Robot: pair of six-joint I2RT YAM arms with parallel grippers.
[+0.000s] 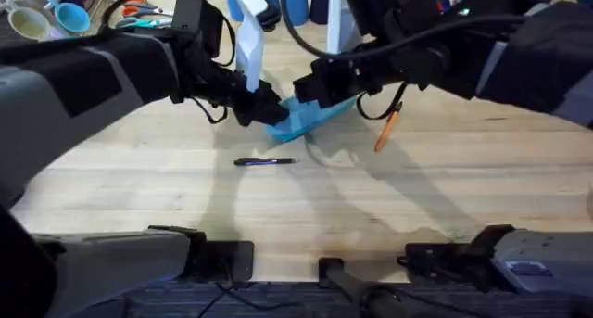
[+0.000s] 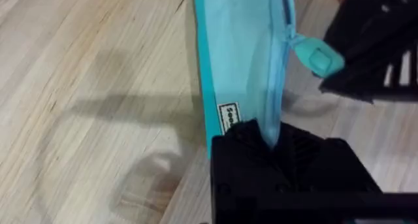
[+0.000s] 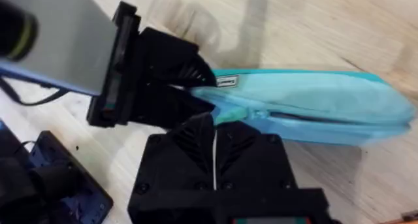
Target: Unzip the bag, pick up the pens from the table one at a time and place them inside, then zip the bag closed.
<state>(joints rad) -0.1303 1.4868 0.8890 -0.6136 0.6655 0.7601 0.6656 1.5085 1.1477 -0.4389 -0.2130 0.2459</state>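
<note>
The light blue bag lies mid-table between both arms. My left gripper is shut on the bag's near end, just past a small white label. My right gripper is shut, its fingertips meeting the teal zipper pull at the slider. The zipper line runs along the bag away from both grippers. The orange pen lies to the right of the bag, and the dark pen lies in front of it on the table.
Tall blue cups stand at the back centre. Scissors and small cups sit at the back left. Bare wood stretches in front of the pens and to either side.
</note>
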